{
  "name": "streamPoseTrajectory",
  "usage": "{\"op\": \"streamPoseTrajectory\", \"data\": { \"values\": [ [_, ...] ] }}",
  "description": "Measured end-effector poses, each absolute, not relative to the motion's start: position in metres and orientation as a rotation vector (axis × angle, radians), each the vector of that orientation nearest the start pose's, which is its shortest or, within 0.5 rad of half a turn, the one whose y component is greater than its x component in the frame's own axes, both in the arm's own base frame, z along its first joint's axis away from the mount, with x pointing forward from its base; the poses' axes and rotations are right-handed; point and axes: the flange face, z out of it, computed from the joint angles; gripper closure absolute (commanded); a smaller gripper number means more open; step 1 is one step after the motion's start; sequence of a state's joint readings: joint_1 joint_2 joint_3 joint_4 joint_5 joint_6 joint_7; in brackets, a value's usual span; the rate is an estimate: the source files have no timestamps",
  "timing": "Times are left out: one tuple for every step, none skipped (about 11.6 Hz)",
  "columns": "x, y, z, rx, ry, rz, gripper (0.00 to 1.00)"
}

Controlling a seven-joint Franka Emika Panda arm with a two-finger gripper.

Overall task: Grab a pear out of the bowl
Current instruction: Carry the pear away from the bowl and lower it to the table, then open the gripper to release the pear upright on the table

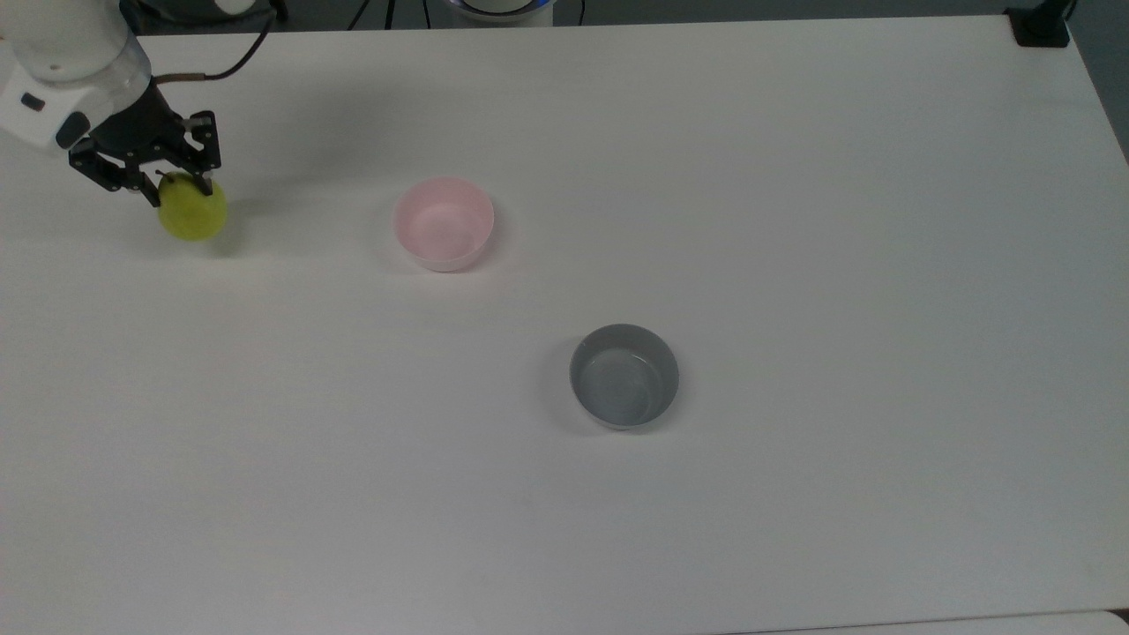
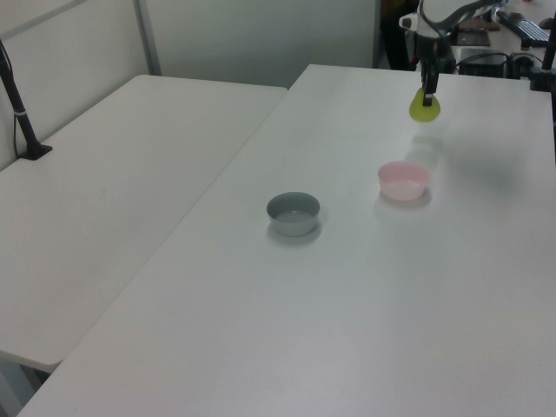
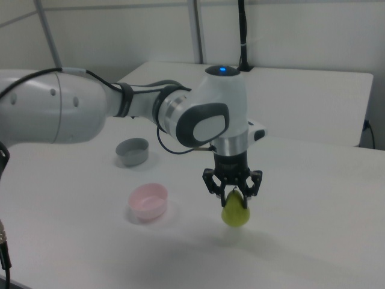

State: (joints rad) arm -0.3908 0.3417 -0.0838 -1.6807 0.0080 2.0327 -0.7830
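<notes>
Right view: fingers clenched on the pear's top, hanging below them.

You're looking at a table with a smooth, matt white top that gives only soft shadows. The pear has a smooth yellow-green skin with a dull, waxy look. The gripper clamped on its upper part is matt black, with hard plastic or metal links; you can't tell which. The arm above it wears glossy white shells. Both bowls, the pink bowl and the grey bowl, look like smooth plastic with a faint sheen inside.
</notes>
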Motion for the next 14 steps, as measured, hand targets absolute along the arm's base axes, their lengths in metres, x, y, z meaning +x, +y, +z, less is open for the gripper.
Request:
{"op": "streamPoseTrajectory", "data": {
  "values": [
    [0.586, -0.297, 0.392, -3.126, -0.483, 0.014, 0.98],
    [0.588, -0.297, 0.384, -3.123, -0.483, 0.021, 0.98],
    [0.588, -0.298, 0.379, -3.120, -0.482, 0.031, 0.98],
    [0.589, -0.298, 0.376, -3.119, -0.481, 0.034, 0.98],
    [0.590, -0.299, 0.374, -3.126, -0.478, 0.022, 0.98],
    [0.591, -0.300, 0.371, -3.136, -0.469, 0.003, 0.96],
    [0.591, -0.300, 0.366, -3.139, -0.462, 0.000, 0.91],
    [0.591, -0.300, 0.362, -3.138, -0.454, 0.006, 0.81],
    [0.591, -0.300, 0.360, -3.137, -0.448, 0.010, 0.73],
    [0.591, -0.300, 0.360, -3.137, -0.446, 0.010, 0.64],
    [0.591, -0.300, 0.360, -3.138, -0.444, 0.010, 0.49],
    [0.591, -0.300, 0.360, -3.139, -0.431, 0.010, 0.25],
    [0.591, -0.300, 0.361, -3.144, -0.405, 0.008, 0.09],
    [0.591, -0.300, 0.363, -3.149, -0.376, 0.002, 0.00]
  ]
}}
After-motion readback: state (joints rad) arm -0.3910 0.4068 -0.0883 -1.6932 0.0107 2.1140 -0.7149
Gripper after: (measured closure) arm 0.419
